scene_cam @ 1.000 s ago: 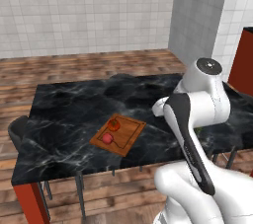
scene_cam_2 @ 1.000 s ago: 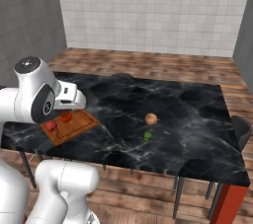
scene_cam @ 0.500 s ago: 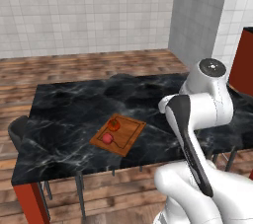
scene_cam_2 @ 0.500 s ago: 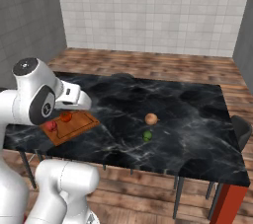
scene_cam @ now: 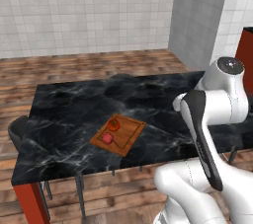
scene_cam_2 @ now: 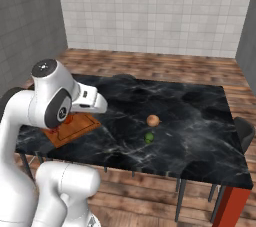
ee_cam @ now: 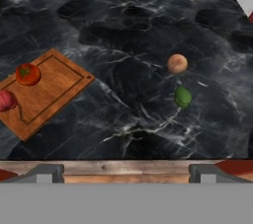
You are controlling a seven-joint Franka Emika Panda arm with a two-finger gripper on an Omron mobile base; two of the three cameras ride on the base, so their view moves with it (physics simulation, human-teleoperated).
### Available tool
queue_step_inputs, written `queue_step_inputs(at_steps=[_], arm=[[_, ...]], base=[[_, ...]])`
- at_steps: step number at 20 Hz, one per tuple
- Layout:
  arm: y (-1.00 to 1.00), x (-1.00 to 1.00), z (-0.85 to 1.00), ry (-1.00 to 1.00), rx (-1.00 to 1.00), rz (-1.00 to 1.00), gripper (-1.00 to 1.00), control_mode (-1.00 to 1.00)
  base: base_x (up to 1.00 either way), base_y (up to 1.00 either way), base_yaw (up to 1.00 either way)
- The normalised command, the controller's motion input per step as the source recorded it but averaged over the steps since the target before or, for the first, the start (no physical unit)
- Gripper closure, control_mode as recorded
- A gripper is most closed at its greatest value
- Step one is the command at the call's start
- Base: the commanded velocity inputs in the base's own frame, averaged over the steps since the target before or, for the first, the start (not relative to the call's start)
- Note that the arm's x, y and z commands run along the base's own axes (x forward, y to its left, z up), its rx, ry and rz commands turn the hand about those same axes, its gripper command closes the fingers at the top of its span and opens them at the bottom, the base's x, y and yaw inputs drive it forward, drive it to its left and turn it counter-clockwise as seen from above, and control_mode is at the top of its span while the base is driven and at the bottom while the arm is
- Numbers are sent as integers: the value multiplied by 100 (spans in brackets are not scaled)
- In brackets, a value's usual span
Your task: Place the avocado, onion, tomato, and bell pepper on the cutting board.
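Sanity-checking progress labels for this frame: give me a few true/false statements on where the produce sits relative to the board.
1. The orange-red round tomato lies on the flat brown wooden cutting board. True.
2. The pale tan round onion lies on the board. False: it rests on the black marble table, apart from the board.
3. The small green rounded avocado sits on the table near the onion, not touching it. True.
4. The board carries all four produce pieces. False: it carries two, the tomato and a red rounded piece.
5. The end effector grips the avocado. False: it is open and holds nothing.
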Motion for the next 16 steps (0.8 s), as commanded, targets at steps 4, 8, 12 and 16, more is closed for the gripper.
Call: queue_step_inputs(at_steps=[4,8,12,16], arm=[[-48,0,0,0,0,0,-100,-100],[-40,0,0,0,0,0,-100,-100],[-28,5,0,0,0,-1,-100,-100],[-26,5,0,0,0,-1,-100,-100]], base=[[0,0,0],[0,0,0],[0,0,0],[0,0,0]])
